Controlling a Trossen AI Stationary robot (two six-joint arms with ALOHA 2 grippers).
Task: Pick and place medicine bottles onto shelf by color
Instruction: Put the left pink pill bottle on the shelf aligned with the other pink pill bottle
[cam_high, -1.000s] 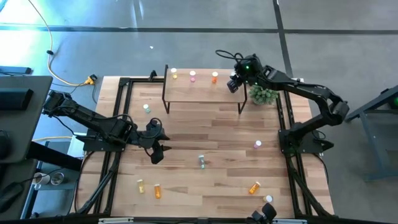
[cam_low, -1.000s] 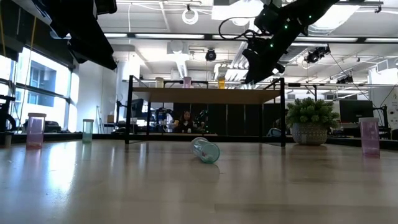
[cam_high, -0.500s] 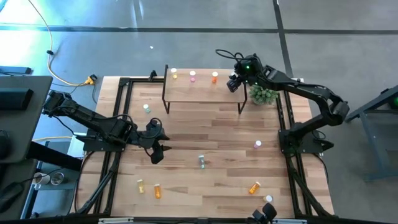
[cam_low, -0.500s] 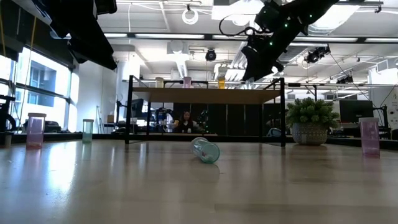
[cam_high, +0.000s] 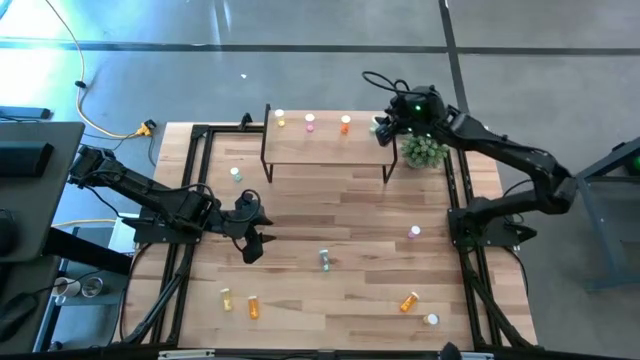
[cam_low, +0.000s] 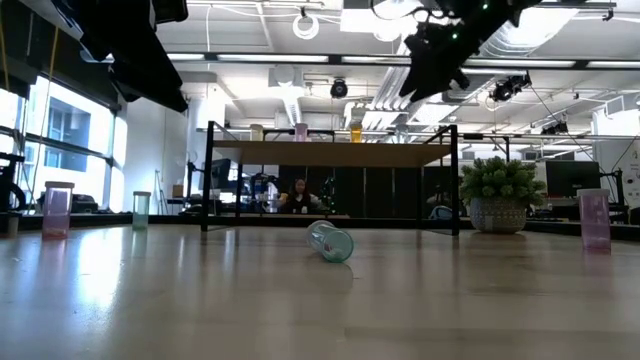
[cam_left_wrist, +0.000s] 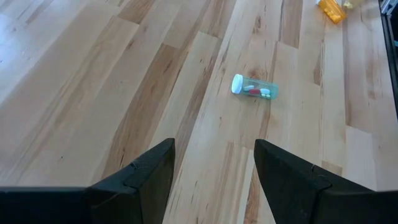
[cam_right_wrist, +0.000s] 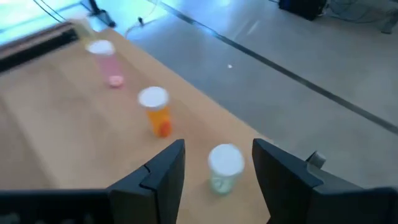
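The light-wood shelf (cam_high: 325, 145) stands at the table's far side. On it stand a yellow bottle (cam_high: 280, 119), a pink one (cam_high: 310, 122), an orange one (cam_high: 345, 124) and a pale green one (cam_right_wrist: 224, 167) near its right end. My right gripper (cam_right_wrist: 217, 148) is open above that right end, clear of the green bottle; it also shows in the low view (cam_low: 435, 62). My left gripper (cam_left_wrist: 214, 155) is open and empty above the table's left middle. A green bottle (cam_left_wrist: 254, 88) lies on its side ahead of it.
Loose bottles on the table: green (cam_high: 236, 173) at far left, pink (cam_high: 414, 232) at right, yellow (cam_high: 226, 298) and orange (cam_high: 253, 306) at near left, orange (cam_high: 409, 300) and another (cam_high: 432, 320) at near right. A potted plant (cam_high: 424, 152) stands beside the shelf's right end.
My right gripper has risen above the shelf's right end and drawn a little toward the table's right edge. The bottles on the shelf have stayed where they were.
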